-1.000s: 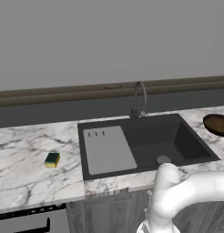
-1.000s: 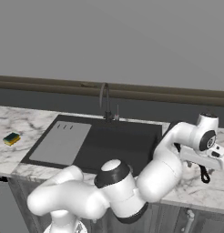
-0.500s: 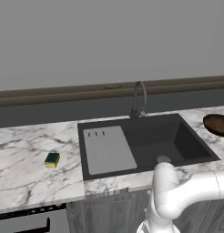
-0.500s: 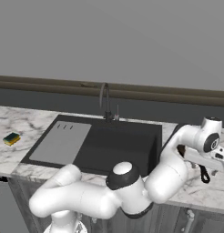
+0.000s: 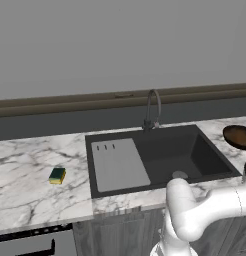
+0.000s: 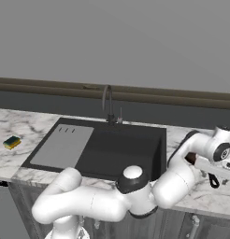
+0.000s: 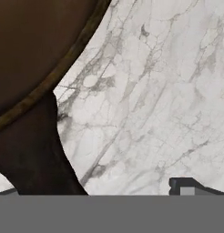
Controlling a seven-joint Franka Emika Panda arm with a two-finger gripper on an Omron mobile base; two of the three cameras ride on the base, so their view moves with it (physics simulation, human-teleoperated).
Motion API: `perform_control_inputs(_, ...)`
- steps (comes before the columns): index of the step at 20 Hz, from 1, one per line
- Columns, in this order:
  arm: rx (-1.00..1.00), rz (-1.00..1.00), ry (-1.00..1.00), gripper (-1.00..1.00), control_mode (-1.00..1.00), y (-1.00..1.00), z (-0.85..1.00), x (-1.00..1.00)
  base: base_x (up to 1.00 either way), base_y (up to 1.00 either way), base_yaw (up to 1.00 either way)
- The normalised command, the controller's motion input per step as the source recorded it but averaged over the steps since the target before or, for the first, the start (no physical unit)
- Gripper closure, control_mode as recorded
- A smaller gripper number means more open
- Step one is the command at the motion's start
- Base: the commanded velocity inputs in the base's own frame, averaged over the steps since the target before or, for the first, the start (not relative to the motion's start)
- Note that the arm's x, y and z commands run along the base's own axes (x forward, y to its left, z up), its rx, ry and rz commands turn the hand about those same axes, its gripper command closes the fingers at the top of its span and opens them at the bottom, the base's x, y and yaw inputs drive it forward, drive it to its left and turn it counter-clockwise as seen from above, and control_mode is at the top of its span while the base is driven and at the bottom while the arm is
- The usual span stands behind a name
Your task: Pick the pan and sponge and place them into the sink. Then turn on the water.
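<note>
Base cameras looking forward-down from behind me, left and right, sharing sink; hand camera peering close at pan, counter.

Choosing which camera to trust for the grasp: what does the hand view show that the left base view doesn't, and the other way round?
The hand view alone gives the close-up: the pan's rim curving over the marble, and its dark handle running down toward the open gripper.

The left base view alone gives the layout: the sink with its drainboard, the faucet behind it, and the sponge on the counter left of the sink.

Both show the pan resting on the marble counter, outside the sink.
</note>
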Motion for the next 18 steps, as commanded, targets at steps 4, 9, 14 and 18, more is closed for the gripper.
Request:
perform_control_inputs(4, 0.01, 0.0, 0.01, -1.0, -1.0, 0.0, -0.11, 0.0, 0.0, 0.0, 0.0)
perform_control_inputs(9, 0.0, 0.01, 0.0, 1.0, -1.0, 0.16, 0.0, -0.12, 0.0, 0.0, 0.0)
perform_control_inputs(14, 0.0, 0.05, 0.0, 1.0, -1.0, 0.37, 0.02, -0.35, 0.0, 0.0, 0.0)
perform_control_inputs(18, 0.0, 0.13, 0.0, 1.0, -1.0, 0.7, 0.11, -0.52, 0.0, 0.0, 0.0)
